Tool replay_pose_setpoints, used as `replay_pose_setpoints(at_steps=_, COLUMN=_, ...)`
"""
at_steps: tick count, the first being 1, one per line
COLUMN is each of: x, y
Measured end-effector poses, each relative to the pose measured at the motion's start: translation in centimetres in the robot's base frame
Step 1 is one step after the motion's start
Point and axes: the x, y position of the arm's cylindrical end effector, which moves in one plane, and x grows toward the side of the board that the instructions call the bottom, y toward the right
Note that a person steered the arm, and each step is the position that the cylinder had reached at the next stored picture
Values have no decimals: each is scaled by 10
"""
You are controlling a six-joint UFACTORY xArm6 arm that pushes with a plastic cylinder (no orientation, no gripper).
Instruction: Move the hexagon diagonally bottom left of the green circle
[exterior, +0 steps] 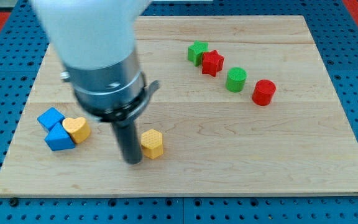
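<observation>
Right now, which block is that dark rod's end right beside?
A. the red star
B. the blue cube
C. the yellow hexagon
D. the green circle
C: my tip sits just to the view's left of the yellow hexagon, far from the green circle at the view's upper right.

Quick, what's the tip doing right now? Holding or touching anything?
My tip: no gripper, holds nothing; it sits right against the yellow hexagon's left side, apparently touching.

Yellow hexagon (152, 143), green circle (235, 79)
</observation>
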Motion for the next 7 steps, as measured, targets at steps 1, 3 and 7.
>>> replay_pose_setpoints(at_steps=1, x=-32, y=59)
replay_pose_setpoints(at_steps=3, x=-64, y=95)
replay_pose_setpoints(at_steps=7, x=-32, y=96)
